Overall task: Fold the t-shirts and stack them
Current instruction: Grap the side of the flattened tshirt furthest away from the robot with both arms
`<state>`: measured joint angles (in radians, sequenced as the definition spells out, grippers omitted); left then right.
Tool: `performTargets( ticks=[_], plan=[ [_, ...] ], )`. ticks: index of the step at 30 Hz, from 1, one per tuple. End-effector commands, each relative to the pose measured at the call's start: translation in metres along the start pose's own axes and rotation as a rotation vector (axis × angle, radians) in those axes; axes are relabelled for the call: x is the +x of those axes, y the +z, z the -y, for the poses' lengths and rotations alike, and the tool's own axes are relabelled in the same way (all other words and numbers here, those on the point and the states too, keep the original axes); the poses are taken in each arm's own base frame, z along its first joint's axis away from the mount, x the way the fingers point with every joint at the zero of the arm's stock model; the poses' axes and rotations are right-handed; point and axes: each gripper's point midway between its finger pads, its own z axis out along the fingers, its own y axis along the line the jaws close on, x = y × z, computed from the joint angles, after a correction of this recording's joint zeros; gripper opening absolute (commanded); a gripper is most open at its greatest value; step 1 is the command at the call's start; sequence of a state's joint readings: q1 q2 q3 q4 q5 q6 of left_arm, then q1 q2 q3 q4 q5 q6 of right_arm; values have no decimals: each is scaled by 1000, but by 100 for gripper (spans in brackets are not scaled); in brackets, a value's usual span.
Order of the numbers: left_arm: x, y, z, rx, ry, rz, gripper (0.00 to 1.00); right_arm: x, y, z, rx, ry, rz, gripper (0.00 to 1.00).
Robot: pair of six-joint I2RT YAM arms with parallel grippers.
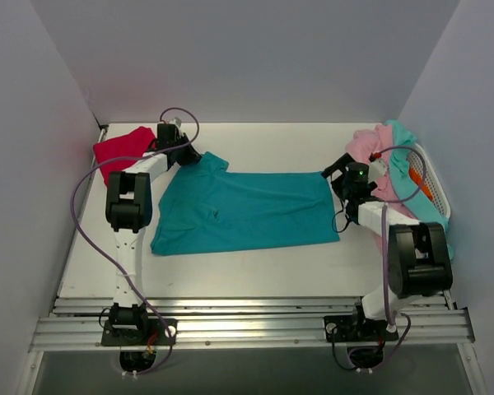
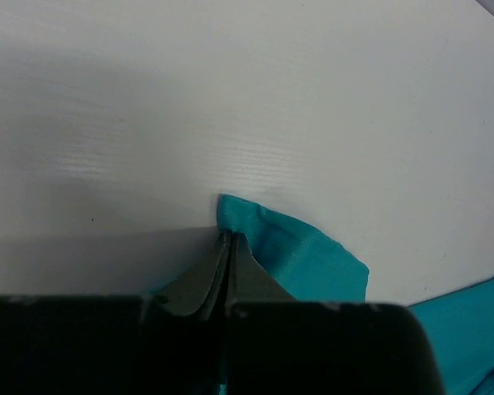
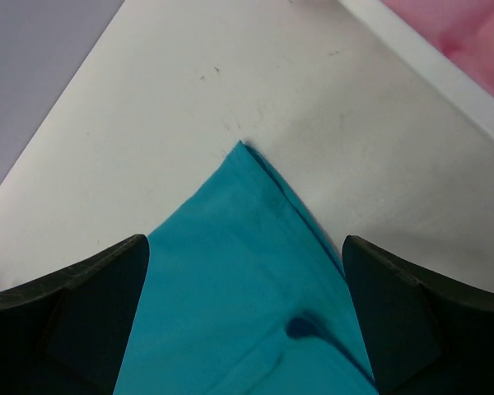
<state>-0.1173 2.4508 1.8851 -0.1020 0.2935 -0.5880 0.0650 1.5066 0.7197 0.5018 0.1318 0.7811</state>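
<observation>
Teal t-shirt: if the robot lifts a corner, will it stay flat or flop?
Probably flop: the teal t-shirt lies creased and limp. Likely hangs from the corner pinched in the left end effector. Thin cloth, probably light.

Open tabletop (image 1: 263,148) beyond teal t-shirt (image 1: 247,214); basket (image 1: 439,191) right

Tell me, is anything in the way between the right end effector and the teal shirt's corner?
Nothing visible does. The right end effector is open, its jaws on either side of a corner of the teal t-shirt, with only cloth between them. The basket of other shirts sits off to its side.
</observation>
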Motion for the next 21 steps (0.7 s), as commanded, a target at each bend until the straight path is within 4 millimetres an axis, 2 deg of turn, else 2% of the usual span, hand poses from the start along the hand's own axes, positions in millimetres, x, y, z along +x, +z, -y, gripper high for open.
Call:
performTargets(
  ticks=[1, 2, 3, 4, 5, 6, 7, 9, 10, 11, 12, 17, 21],
  plan=[
    [-5, -10, -5, -40, 31, 16, 2, -13, 35, -27, -60, -21, 22, 100],
    [-4, -10, -6, -40, 29, 15, 2, -21, 44, -37, -76, -26, 37, 100],
    [-4, -11, -7, -45, 29, 18, 2, -19, 52, -41, -81, -30, 31, 100],
    [-5, -11, -6, -43, 31, 25, 2, -6, 67, -33, -58, -38, -6, 100],
    [-6, -12, -6, -41, 33, 26, 2, -13, 76, -44, -77, -38, 3, 100],
    [-5, -12, -5, -38, 35, 24, 2, -12, 82, -46, -82, -42, -5, 100],
    [-5, -13, -5, -35, 32, 22, 2, -1, 93, -39, -65, -47, -29, 100],
    [-6, -13, -5, -27, 24, 22, 2, -4, 103, -46, -79, -46, -22, 100],
    [-5, -12, -6, -22, 23, 18, 2, 6, 111, -39, -63, -49, -40, 100],
    [-6, -13, -5, -17, 21, 19, 2, 5, 115, -43, -70, -48, -41, 100],
    [-6, -12, -6, -16, 18, 21, 2, 14, 120, -37, -57, -51, -62, 100],
    [-8, -13, -6, -5, 4, 24, 2, 28, 127, -32, -62, -41, -82, 99],
    [-7, -13, -5, -3, 4, 25, 2, 43, 132, -24, -54, -32, -109, 94]
  ],
)
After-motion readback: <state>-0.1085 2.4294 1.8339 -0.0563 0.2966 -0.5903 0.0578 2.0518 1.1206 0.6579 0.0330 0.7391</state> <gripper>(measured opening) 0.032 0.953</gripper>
